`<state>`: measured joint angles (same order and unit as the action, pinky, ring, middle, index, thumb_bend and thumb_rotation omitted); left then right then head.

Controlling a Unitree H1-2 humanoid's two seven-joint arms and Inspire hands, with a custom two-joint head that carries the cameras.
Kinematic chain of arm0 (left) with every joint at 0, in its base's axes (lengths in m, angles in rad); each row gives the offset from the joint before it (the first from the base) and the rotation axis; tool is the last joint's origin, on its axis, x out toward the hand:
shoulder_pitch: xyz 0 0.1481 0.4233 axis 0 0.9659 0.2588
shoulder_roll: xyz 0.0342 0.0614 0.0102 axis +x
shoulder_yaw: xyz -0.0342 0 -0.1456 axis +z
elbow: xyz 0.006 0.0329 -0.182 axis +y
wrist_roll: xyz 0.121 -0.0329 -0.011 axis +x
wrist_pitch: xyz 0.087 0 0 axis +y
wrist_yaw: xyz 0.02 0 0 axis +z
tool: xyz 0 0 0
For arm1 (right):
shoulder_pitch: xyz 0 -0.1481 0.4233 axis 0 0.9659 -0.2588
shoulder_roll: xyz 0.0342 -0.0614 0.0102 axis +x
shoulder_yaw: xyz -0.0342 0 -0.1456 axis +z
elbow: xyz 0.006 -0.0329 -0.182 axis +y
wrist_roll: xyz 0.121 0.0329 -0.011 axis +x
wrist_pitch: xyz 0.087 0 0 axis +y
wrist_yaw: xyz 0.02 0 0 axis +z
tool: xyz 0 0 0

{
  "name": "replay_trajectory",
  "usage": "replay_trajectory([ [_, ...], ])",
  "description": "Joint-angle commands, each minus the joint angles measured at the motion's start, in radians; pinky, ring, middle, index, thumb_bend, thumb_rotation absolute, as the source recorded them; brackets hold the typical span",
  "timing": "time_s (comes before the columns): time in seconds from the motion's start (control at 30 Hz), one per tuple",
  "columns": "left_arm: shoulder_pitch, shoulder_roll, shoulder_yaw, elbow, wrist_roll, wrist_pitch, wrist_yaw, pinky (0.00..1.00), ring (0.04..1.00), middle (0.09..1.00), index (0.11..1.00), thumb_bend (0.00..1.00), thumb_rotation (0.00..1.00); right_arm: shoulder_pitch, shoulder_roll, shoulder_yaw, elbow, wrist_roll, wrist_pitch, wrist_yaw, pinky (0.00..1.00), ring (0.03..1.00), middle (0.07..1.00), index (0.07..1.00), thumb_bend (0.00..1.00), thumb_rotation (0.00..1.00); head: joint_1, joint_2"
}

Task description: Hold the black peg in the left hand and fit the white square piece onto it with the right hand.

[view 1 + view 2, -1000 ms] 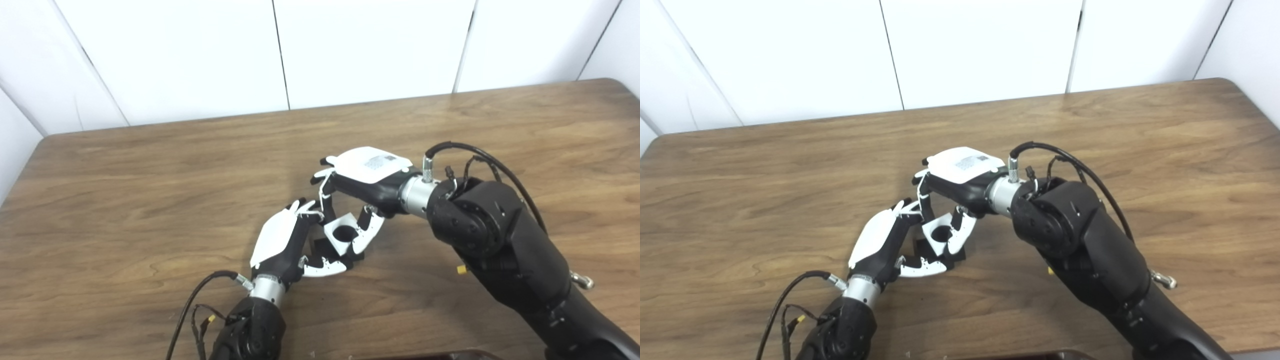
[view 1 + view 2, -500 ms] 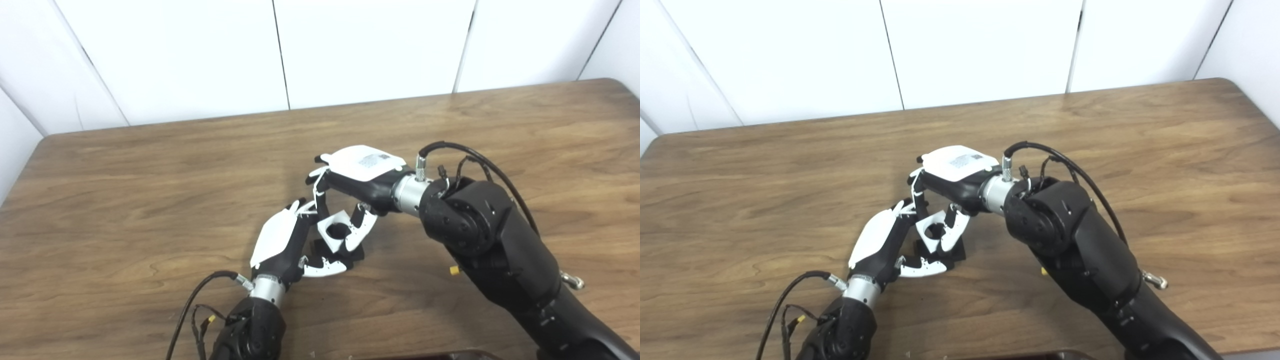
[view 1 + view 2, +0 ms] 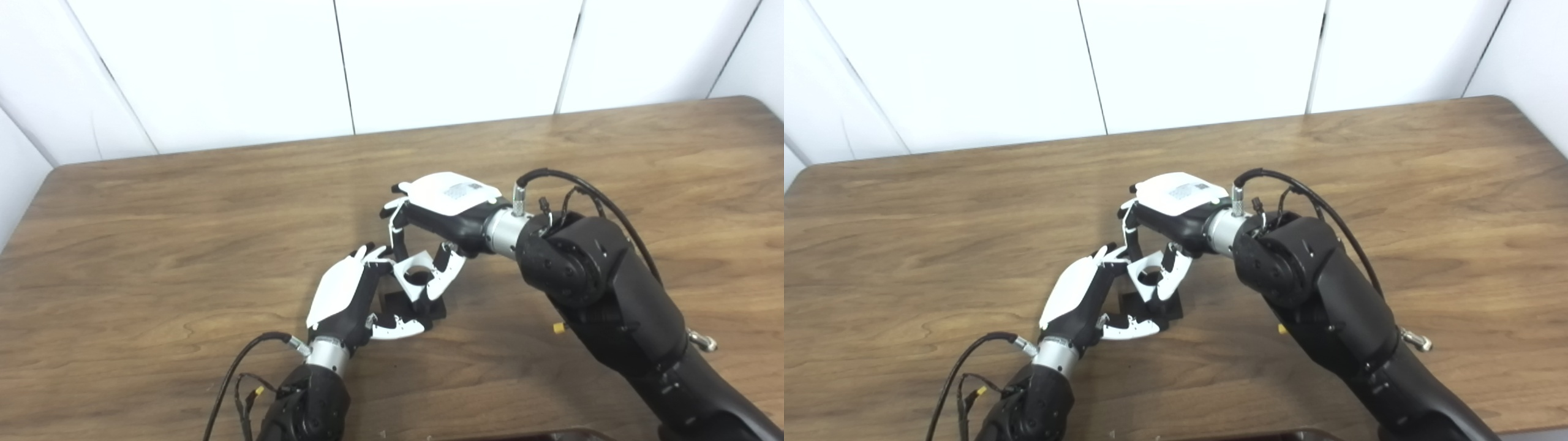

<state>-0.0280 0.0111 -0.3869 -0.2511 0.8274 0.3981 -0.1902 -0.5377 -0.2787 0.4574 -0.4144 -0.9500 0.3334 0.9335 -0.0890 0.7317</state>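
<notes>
On the wooden table (image 3: 184, 202), centre-near, my right hand (image 3: 442, 208) reaches in from the right, fingers and thumb pinched on the white square piece (image 3: 411, 277), round hole facing up, tilted. Left hand (image 3: 349, 294) just left of it, curled around the black peg (image 3: 397, 304), mostly hidden. Piece sits just above the peg; can't tell if it's seated.

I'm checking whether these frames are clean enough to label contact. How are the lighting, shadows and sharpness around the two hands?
Left eye view: even, soft light; a dim shadow falls on the table beside the black peg; edges of the white square piece look slightly soft. Right eye view: same flat light, mild sheen on the far wood, no strong glare; the peg's dark form merges with the left hand and the right hand.
</notes>
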Motion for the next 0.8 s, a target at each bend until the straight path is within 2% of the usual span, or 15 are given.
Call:
replay_trajectory([
  [0.0, 0.008, 0.02, 0.007, -0.004, 0.021, 0.036, -0.012, 1.0, 1.0, 0.917, 0.489, 0.51, 0.08, -0.037, -0.013, -0.015, -0.001, -0.006, -0.026, -0.024, 0.98, 0.998, 0.881, 0.486, 0.53, 0.14, -0.001, 0.003],
  [0.27, 0.005, 0.024, 0.012, -0.003, 0.017, 0.035, -0.015, 1.0, 1.0, 0.919, 0.49, 0.51, 0.08, -0.032, -0.02, -0.013, 0.007, -0.005, -0.025, -0.024, 1.0, 1.0, 0.886, 0.487, 0.52, 0.14, -0.001, 0.006],
  [0.77, -0.003, 0.022, 0.013, 0.01, 0.016, 0.037, -0.012, 1.0, 1.0, 0.917, 0.489, 0.51, 0.08, -0.02, -0.021, -0.003, 0.002, 0.0, -0.024, -0.015, 0.95, 1.0, 0.88, 0.486, 0.53, 0.14, 0.0, 0.004],
])
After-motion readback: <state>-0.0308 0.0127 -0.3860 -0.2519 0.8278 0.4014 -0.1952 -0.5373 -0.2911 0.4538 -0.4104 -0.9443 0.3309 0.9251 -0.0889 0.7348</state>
